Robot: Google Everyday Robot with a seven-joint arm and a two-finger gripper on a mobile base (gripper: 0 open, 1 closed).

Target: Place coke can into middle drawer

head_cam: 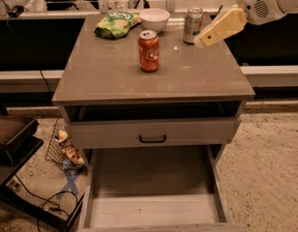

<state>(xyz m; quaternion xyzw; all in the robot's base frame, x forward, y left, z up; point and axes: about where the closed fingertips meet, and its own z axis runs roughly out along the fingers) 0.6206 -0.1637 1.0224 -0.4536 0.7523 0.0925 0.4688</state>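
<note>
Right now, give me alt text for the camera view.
An orange-red coke can stands upright on the cabinet top; the gripper hovers to its right, beside a silver can. Below, the middle drawer is pulled open.

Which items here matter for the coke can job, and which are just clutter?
Job: coke can, upright; middle drawer, pulled open at the bottom; gripper, raised at the right, apart from the coke can.
Clutter: silver can; white bowl; green chip bag.
</note>
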